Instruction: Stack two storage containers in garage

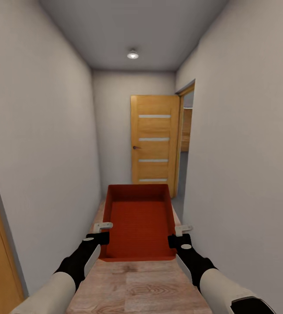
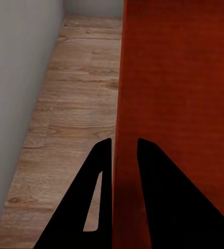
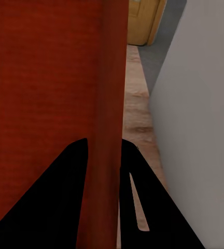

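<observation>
I am carrying one storage container (image 1: 138, 222) level down the narrow hallway toward the open orange door (image 1: 154, 144). My left gripper (image 1: 101, 237) and right gripper (image 1: 176, 240) are each pinching a side wall. I am keeping it centred between the walls.

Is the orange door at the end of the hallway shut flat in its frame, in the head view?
No: the orange door stands swung open, leaving a gap into the next room beside it.
</observation>
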{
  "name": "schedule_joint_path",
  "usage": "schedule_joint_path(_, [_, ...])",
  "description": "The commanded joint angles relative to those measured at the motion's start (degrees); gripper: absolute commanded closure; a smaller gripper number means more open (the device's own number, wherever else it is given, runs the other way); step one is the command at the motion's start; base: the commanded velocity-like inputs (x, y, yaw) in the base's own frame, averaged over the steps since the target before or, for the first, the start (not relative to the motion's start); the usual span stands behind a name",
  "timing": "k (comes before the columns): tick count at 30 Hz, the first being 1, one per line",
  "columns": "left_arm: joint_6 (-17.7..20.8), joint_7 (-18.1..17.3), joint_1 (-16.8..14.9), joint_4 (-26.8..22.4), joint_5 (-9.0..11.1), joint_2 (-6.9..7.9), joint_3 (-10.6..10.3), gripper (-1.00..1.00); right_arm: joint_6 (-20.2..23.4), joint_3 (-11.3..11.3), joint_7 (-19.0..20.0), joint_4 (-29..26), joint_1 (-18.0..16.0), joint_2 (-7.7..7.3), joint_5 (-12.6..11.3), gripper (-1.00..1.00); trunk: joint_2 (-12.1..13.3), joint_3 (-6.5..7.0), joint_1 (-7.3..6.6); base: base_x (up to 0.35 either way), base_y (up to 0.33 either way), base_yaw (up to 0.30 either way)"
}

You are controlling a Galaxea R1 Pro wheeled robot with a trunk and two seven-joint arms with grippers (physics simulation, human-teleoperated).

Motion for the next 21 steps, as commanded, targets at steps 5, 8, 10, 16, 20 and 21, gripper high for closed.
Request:
schedule_joint_path(5, [-1.0,0.9,-0.1,-0.3,-1.1,0.20,1.2,1.00,0.0,-0.3,-0.4,0.2,0.0,-0.56,0.0,1.00,-0.1,-0.06,0.05,0.325,0.000,0.000])
schedule_joint_path(8, [-1.0,0.9,-0.1,-0.3,-1.1,0.20,1.2,1.00,0.0,-0.3,-0.4,0.2,0.0,-0.56,0.0,1.00,-0.1,-0.06,0.05,0.325,0.000,0.000])
schedule_joint_path(10, [-1.0,0.9,-0.1,-0.3,-1.1,0.20,1.2,1.00,0.0,-0.3,-0.4,0.2,0.0,-0.56,0.0,1.00,-0.1,-0.06,0.05,0.325,0.000,0.000])
schedule_joint_path(16, [-1.0,0.9,-0.1,-0.3,-1.1,0.20,1.3,1.00,0.0,-0.3,-0.4,0.2,0.0,-0.56,0.0,1.00,-0.1,-0.06,0.05,0.325,0.000,0.000])
schedule_joint_path(20, [-1.0,0.9,-0.1,-0.3,-1.1,0.20,1.3,1.00,0.0,-0.3,-0.4,0.2,0.0,-0.56,0.0,1.00,-0.1,-0.06,0.05,0.325,0.000,0.000])
schedule_joint_path(21, [-1.0,0.9,-0.1,-0.3,-1.1,0.20,1.2,1.00,0.0,-0.3,-0.4,0.2,0.0,-0.56,0.0,1.00,-0.1,-0.06,0.05,0.325,0.000,0.000])
